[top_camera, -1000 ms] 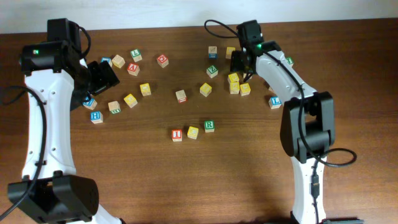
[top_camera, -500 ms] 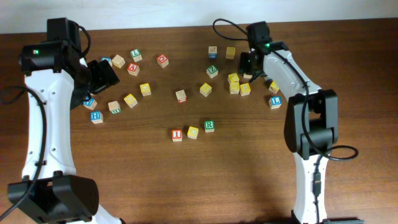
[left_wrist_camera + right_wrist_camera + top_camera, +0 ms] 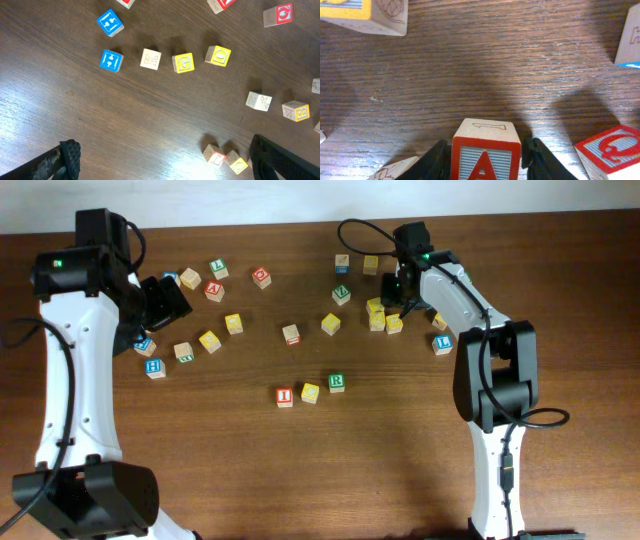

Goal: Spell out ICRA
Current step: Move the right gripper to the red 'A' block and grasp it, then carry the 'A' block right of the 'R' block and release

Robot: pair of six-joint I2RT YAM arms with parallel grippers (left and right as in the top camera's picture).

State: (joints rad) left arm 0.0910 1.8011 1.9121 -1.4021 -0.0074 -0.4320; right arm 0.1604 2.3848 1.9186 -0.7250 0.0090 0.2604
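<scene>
Red I cube (image 3: 285,396), yellow cube (image 3: 310,392), green R cube (image 3: 337,382) in row; right hand (image 3: 398,298) at cube cluster (image 3: 377,320).

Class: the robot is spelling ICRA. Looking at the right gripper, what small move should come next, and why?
Probably close the right gripper on the red A cube it straddles; the I cube, yellow cube and R cube already sit in a row, lacking only A.

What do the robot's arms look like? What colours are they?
Each arm has long white tubes joined by chunky black joints. The left arm and right arm each show a tiny green light on top. Thin black cables loop off them. The end effector fingers are black with a bumpy texture.
</scene>
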